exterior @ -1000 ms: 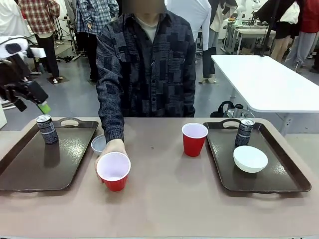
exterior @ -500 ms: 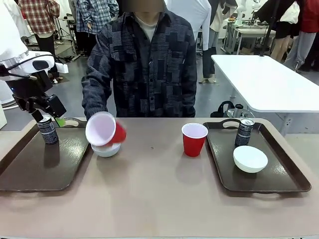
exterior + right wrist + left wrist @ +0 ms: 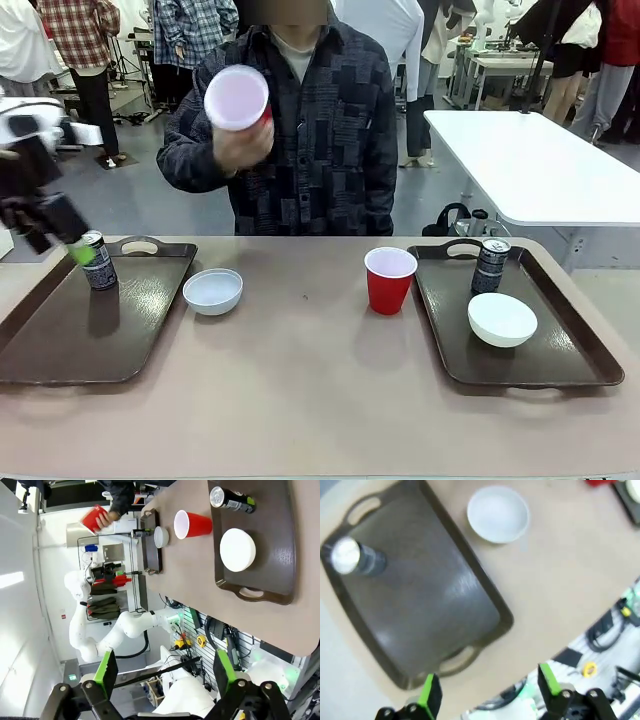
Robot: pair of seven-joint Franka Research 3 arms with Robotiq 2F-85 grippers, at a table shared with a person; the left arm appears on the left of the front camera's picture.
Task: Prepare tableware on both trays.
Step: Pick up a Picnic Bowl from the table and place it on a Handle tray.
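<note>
**Jaws wide, one cup held up in the air**

Lower left: left tray (image 3: pixel 60 330); lower right: right tray (image 3: pixel 560 345). Both left gripper (image 3: pixel 489 687) and right gripper (image 3: pixel 165 669) are spread wide and empty. First bowl (image 3: pixel 213 291) sits on the table (image 3: pixel 320 400) beside left tray; second bowl (image 3: pixel 502 319) sits in right tray. Upper left: held cup (image 3: pixel 238 98) in person's hand (image 3: pixel 238 142); second cup (image 3: pixel 389 280) stands just left of right tray. At the trays' far ends: left can (image 3: pixel 97 260), right can (image 3: pixel 490 265).

My left arm (image 3: pixel 28 118) reaches in from the left side, wrist tilted, the left gripper (image 3: pixel 489 694) pointing down with jaws spread wide. My right gripper (image 3: pixel 165 672) hangs high, looking mostly sideways, jaws just as far apart.
</note>
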